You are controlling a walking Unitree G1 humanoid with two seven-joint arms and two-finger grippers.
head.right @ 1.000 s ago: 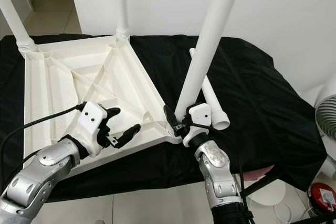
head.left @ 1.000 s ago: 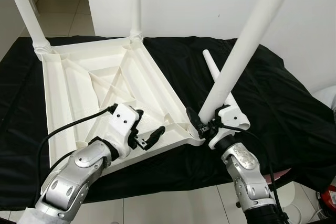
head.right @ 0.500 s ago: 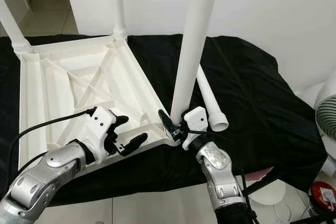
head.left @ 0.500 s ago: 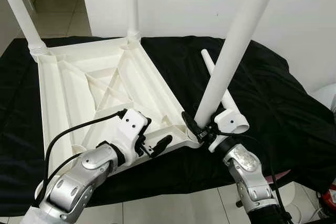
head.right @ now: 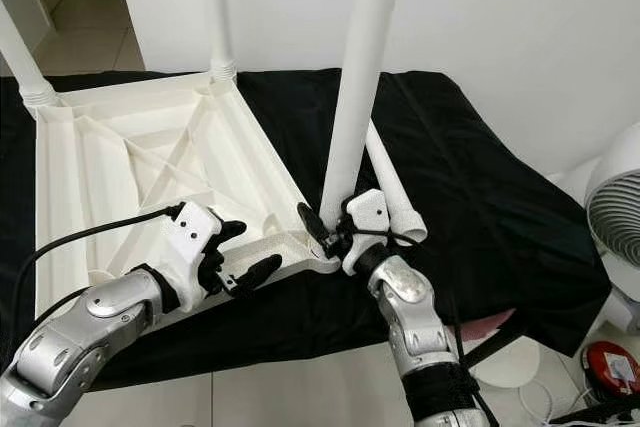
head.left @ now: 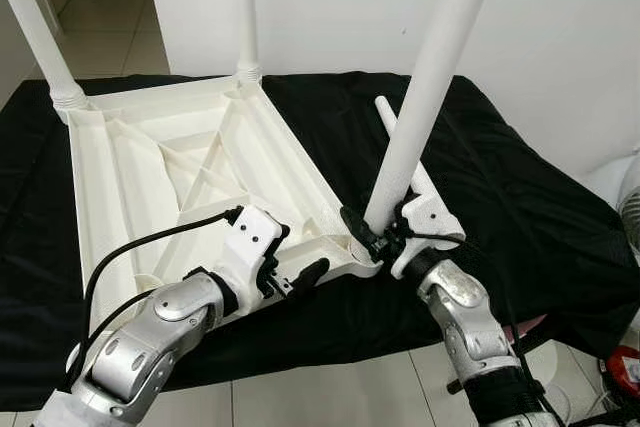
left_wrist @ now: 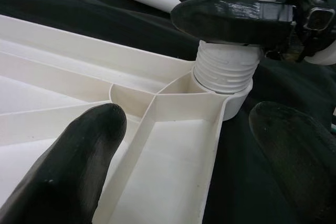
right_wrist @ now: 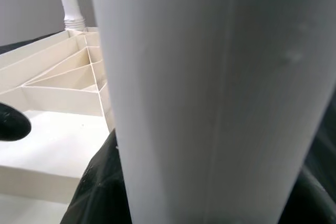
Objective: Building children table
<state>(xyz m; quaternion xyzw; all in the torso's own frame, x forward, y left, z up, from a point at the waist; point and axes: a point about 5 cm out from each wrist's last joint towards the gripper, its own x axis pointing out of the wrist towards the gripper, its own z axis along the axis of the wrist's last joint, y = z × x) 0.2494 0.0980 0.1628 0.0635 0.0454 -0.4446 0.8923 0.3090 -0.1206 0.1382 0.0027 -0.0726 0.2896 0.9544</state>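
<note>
- Right gripper (head.left: 372,239) is clamped on the white leg (head.left: 425,97), threaded end seated in the tabletop's (head.left: 150,177) near-right socket (left_wrist: 223,95).
- Left gripper (head.left: 290,269), fingers spread and holding nothing, is poised at the near edge.
- Screwing down is judged next.

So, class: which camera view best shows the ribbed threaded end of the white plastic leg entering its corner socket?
The left wrist view: the threaded end sits in the socket, its ribs close and plain. Both eye views show it small behind the right gripper; the right wrist view shows smooth shaft.

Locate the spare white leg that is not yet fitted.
In the right eye view the spare leg lies flat on the black cloth, right of the upturned tabletop and just behind the right gripper, which holds the upright leg.
</note>
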